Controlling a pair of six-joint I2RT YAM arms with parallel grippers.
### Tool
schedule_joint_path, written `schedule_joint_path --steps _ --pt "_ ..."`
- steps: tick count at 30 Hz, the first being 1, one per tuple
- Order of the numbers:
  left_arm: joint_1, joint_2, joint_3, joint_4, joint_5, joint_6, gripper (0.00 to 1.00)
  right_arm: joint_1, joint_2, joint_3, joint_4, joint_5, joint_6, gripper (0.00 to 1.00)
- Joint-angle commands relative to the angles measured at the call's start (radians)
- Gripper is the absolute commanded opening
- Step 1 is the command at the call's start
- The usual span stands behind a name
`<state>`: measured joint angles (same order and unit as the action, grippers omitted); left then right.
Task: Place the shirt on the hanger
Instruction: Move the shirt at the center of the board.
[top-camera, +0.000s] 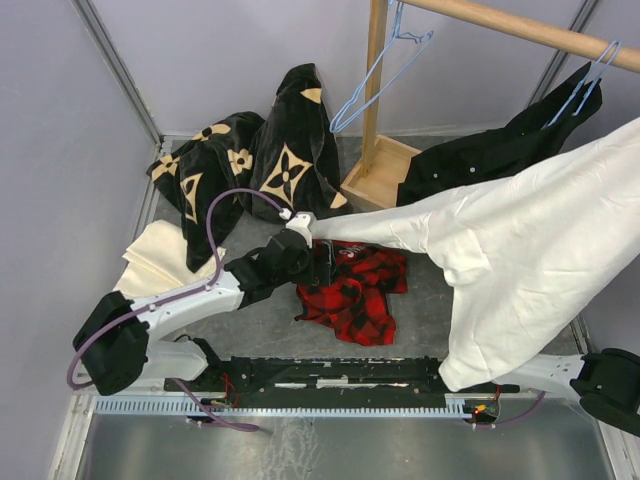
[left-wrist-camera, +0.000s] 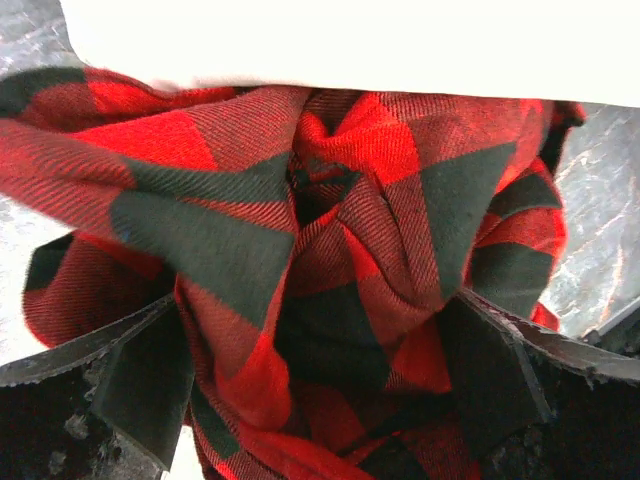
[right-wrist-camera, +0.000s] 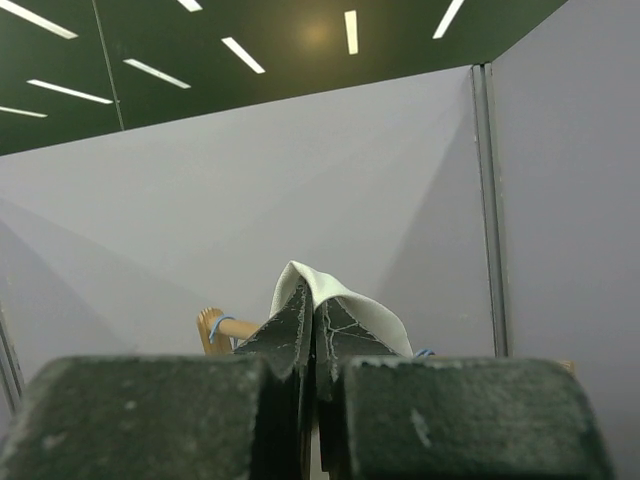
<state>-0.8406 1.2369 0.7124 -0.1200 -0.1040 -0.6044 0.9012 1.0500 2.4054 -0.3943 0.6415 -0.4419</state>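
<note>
right gripper (right-wrist-camera: 312, 312) clamped tight on shirt (top-camera: 530, 250), cloth draped up high. left gripper (left-wrist-camera: 320, 372) jaws spread wide, plaid shirt (left-wrist-camera: 340, 200) bunched between.

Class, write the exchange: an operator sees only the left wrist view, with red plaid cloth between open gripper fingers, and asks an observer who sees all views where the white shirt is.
Observer: The shirt is stretched in the air, from mid-table up to the right.
Operator: What holds it up?
Observer: The right gripper, shut on its cloth.
Operator: Any free hanger?
Observer: One blue hanger hangs empty from the wooden rail at the back.
</note>
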Motion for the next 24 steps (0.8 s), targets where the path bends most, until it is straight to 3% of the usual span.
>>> schedule_joint_path --steps 1,8,13,15,16,17,19,24 --pt "-0.020 0.072 -0.022 0.119 -0.017 -0.052 1.00 -0.001 0.005 -0.063 0.018 0.023 -0.005 0.00" --pt "-0.044 0.225 0.009 0.114 -0.039 -0.072 0.86 0.000 -0.016 -0.210 -0.028 0.035 0.061 0.00" --pt "-0.045 0.332 0.036 0.093 -0.064 -0.092 0.62 -0.001 -0.044 -0.273 -0.021 0.046 0.072 0.00" --pt "-0.044 0.364 0.059 0.053 -0.104 -0.107 0.50 -0.001 -0.054 -0.276 -0.020 0.051 0.069 0.00" --pt "-0.042 0.381 0.075 0.000 -0.154 -0.116 0.38 -0.001 -0.063 -0.274 -0.020 0.056 0.064 0.00" --pt "-0.042 0.384 0.078 -0.022 -0.175 -0.119 0.32 -0.001 -0.066 -0.273 -0.020 0.057 0.060 0.00" --pt "-0.029 0.375 0.082 -0.087 -0.238 -0.148 0.04 0.000 -0.073 -0.272 -0.019 0.064 0.052 0.00" --pt "0.118 0.243 0.041 -0.235 -0.293 -0.193 0.03 0.000 -0.096 -0.268 0.000 0.089 0.000 0.00"
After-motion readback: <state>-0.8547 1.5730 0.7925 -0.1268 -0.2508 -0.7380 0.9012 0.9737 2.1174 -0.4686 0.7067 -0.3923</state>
